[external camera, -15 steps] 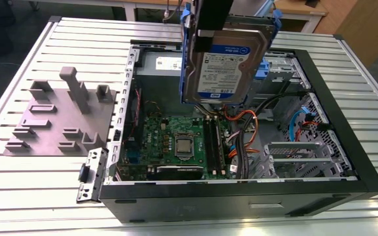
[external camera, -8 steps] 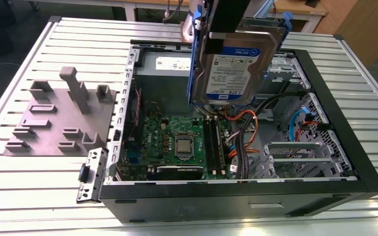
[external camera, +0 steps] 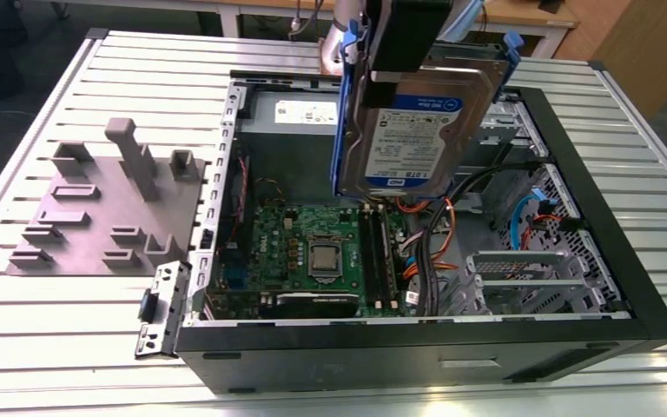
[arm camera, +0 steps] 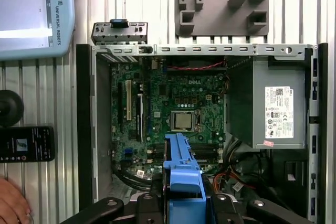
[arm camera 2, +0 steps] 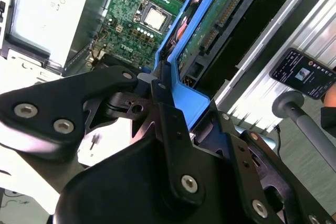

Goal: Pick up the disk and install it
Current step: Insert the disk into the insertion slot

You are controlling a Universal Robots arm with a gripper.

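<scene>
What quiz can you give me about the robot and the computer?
1. True or false: the gripper is shut on the disk.
2. In the exterior view, on which side of the computer case does the grey block lie?
3. The disk hangs over: A the grey block, B the computer case, C the floor.
Key: 1 true; 2 the exterior view's left; 3 B.
</scene>
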